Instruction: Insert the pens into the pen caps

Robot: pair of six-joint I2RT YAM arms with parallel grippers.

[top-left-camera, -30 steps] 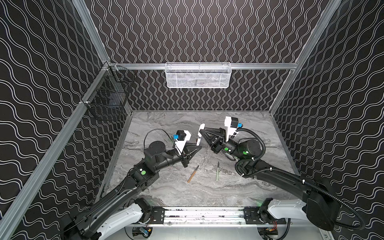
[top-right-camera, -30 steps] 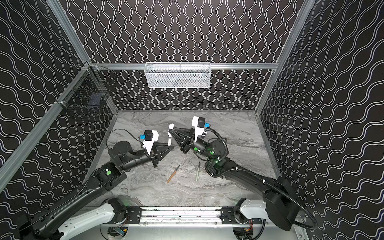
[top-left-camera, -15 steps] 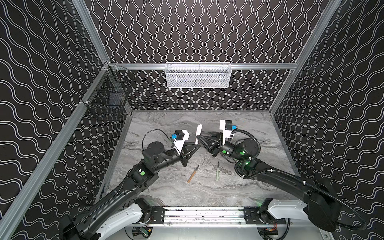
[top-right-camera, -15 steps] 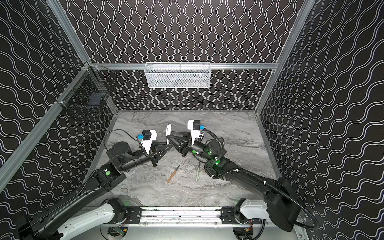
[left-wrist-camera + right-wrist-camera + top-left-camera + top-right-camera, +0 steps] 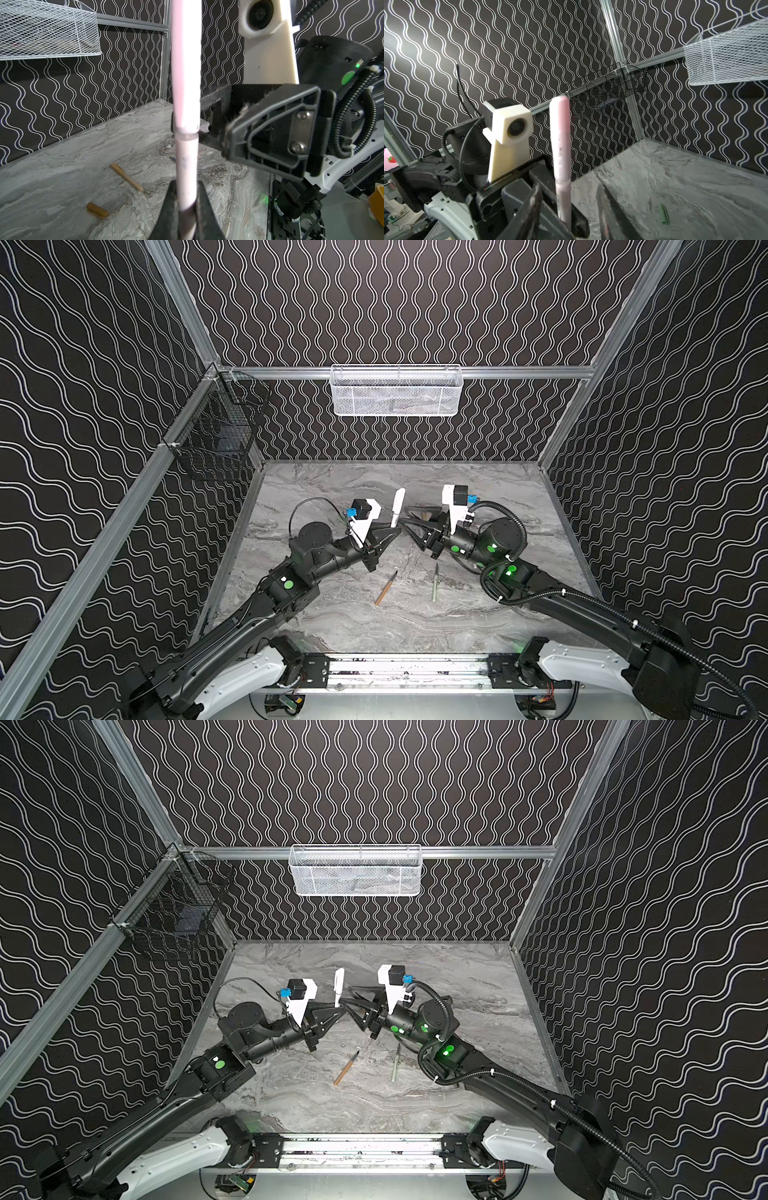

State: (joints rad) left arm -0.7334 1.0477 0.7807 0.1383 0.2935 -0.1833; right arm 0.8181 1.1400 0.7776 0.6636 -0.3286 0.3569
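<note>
I am easing the right gripper apart, its jaws spreading off the pink cap now seated on the pink pen that the left gripper is clamping upright over the table — with the tan pen and the green pen lying uncapped

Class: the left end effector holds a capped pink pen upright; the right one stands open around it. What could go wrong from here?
The left end effector grips the pink pen only near its lower end, so it may tilt. The open right end effector flanks it closely; withdrawing askew might knock it. A seam shows partway up the pen; the joint may not be pushed fully home.
</note>
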